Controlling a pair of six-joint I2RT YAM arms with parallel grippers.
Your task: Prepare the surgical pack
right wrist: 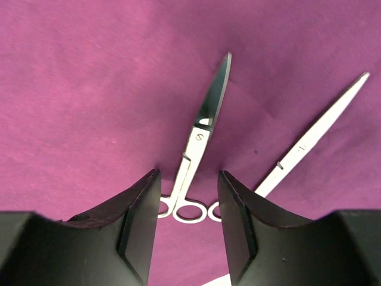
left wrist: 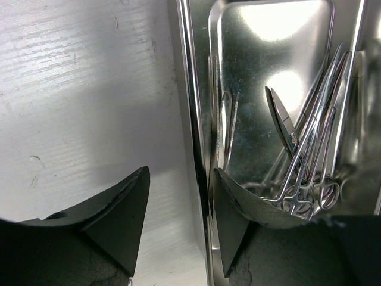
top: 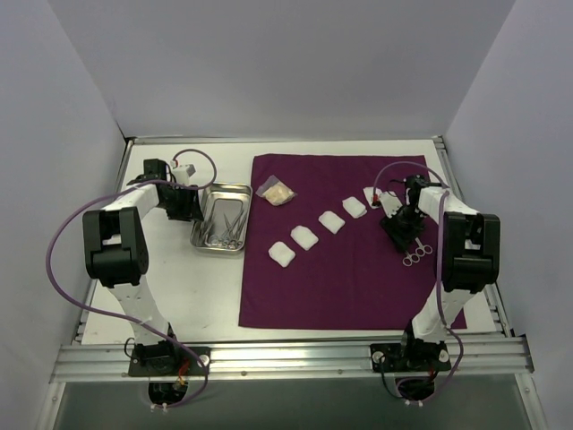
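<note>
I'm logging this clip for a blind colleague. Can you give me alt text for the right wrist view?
The right gripper, open, sits with a finger on each side of closed steel scissors lying on the purple cloth, blades pointing away. A second slim metal instrument lies to their right.

The tray rim [left wrist: 191, 89] stands between the left fingers [left wrist: 119, 220], with open bench [left wrist: 77, 89] to their left. Scissors [right wrist: 199, 140] lie between the right fingers [right wrist: 137, 220], and another instrument [right wrist: 312, 134] lies just to their right.

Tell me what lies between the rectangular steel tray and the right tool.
A diagonal row of small white gauze pads on the large dark purple cloth, clearest in the top external view.
</note>
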